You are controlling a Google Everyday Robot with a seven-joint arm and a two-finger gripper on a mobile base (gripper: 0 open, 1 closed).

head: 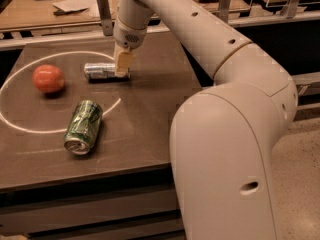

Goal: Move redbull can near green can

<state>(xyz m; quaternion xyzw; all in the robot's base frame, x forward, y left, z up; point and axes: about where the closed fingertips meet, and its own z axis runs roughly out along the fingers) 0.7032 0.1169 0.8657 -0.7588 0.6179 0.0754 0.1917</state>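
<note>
Leftmost, a thin white ring (65, 53) is seen drawn on the flat, matte dark-brown table (150, 109). Inside it, well left of the gripper, a round, smooth red-orange fruit (48, 78) is set. Nearer the camera, also left of the gripper, the green can (83, 127) is laid on its side at the ring's near edge; its glossy metal wall is dented and marked with pale swirls, and its silver top is turned toward the camera. The redbull can (102, 71), a slim silver-grey cylinder with bluish markings, is laid on its side too, stretched leftward from the gripper, its right end covered by it. The two cans are found well apart. The gripper (123, 66), pale beige and blocky, is held down over that right end; whether it is closed on the can or merely set around it cannot be told. It is carried by a smooth off-white arm (200, 29) dotted with small holes, joined at the right to a large rounded casing (225, 159). Behind the table, light wooden benches (30, 14) strewn with papers (75, 4) are seen, and a speckled pale floor (302, 184) is shown at the far right.
</note>
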